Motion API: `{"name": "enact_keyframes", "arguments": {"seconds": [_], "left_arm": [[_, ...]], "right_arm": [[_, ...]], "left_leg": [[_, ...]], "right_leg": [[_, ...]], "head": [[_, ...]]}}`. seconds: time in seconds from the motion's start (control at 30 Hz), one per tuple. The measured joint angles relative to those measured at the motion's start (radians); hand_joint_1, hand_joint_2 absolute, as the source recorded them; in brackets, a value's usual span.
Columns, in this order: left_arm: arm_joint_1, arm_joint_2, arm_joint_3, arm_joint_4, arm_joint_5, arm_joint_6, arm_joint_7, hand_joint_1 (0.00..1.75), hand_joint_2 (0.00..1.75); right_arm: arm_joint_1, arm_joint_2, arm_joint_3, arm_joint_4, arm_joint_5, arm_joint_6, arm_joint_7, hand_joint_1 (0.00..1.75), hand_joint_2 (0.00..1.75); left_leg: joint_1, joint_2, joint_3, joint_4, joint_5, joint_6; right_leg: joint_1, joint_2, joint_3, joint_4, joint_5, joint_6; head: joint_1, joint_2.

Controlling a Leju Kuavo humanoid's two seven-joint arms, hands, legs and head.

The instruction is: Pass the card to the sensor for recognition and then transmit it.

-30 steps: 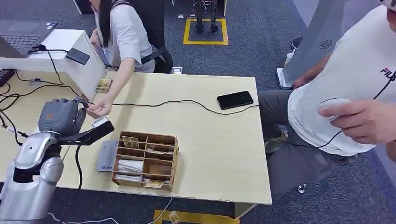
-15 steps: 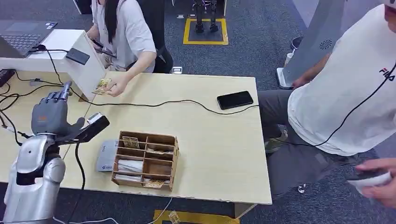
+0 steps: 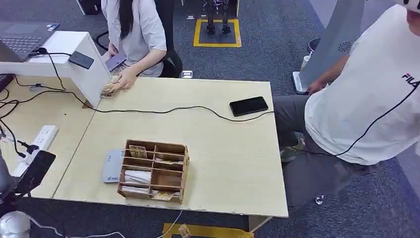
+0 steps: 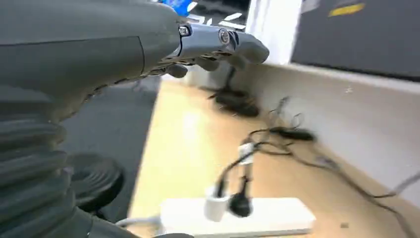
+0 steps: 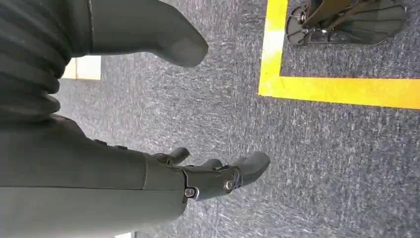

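Observation:
A small stack of cards (image 3: pixel 110 89) lies at the desk's far left, by the white partition, with a seated person's hand (image 3: pixel 125 79) resting on it. The grey card sensor (image 3: pixel 112 166) lies flat on the desk beside the wooden organiser. My left hand (image 4: pixel 208 42) hovers over the neighbouring desk with its fingers stretched out and nothing in it. In the head view my left arm's dark wrist part (image 3: pixel 33 171) sits at the lower left, off the desk's front corner. My right hand (image 5: pixel 218 181) hangs over grey carpet, fingers apart and holding nothing.
A wooden organiser (image 3: pixel 154 170) with several compartments stands near the desk's front. A black phone (image 3: pixel 249 105) and a black cable (image 3: pixel 163 110) lie further back. A white power strip (image 3: pixel 42 139) lies on the left desk. A person in white (image 3: pixel 366 94) sits at right.
My left arm has moved sideways from above the desk to the lower left. The seated person's hand drew back with the card to the stack. The hand of the person at right has left the picture.

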Motion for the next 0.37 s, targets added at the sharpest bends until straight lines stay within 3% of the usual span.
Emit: {"name": "enact_keyframes", "arguments": {"seconds": [0.13, 0.27, 0.37], "left_arm": [[0.007, -0.047, 0.204, 0.071, 0.046, -0.03, -0.047, 0.0, 1.75], [-0.024, -0.066, 0.387, 0.257, 0.067, 0.049, -0.015, 0.0, 1.75], [-0.047, -0.092, 0.481, 0.431, 0.077, 0.142, 0.046, 0.0, 1.75]], "right_arm": [[0.004, 0.002, 0.0, -0.003, 0.009, 0.002, 0.0, 0.0, 1.75], [0.005, 0.002, 0.0, -0.005, 0.019, 0.003, -0.004, 0.0, 1.75], [0.003, 0.002, 0.0, -0.007, 0.018, 0.007, -0.004, 0.0, 1.75]], "left_leg": [[0.0, 0.0, 0.001, 0.0, 0.0, 0.0], [0.0, -0.002, 0.001, 0.0, 0.0, 0.0], [-0.001, -0.002, 0.002, 0.0, 0.0, 0.0]], "right_leg": [[0.0, 0.0, 0.0, 0.0, 0.0, 0.0], [0.0, -0.003, 0.001, 0.0, 0.0, 0.0], [-0.001, -0.003, 0.001, 0.0, 0.0, 0.0]], "head": [[-0.001, 0.0], [-0.001, 0.0], [-0.002, 0.0]]}}
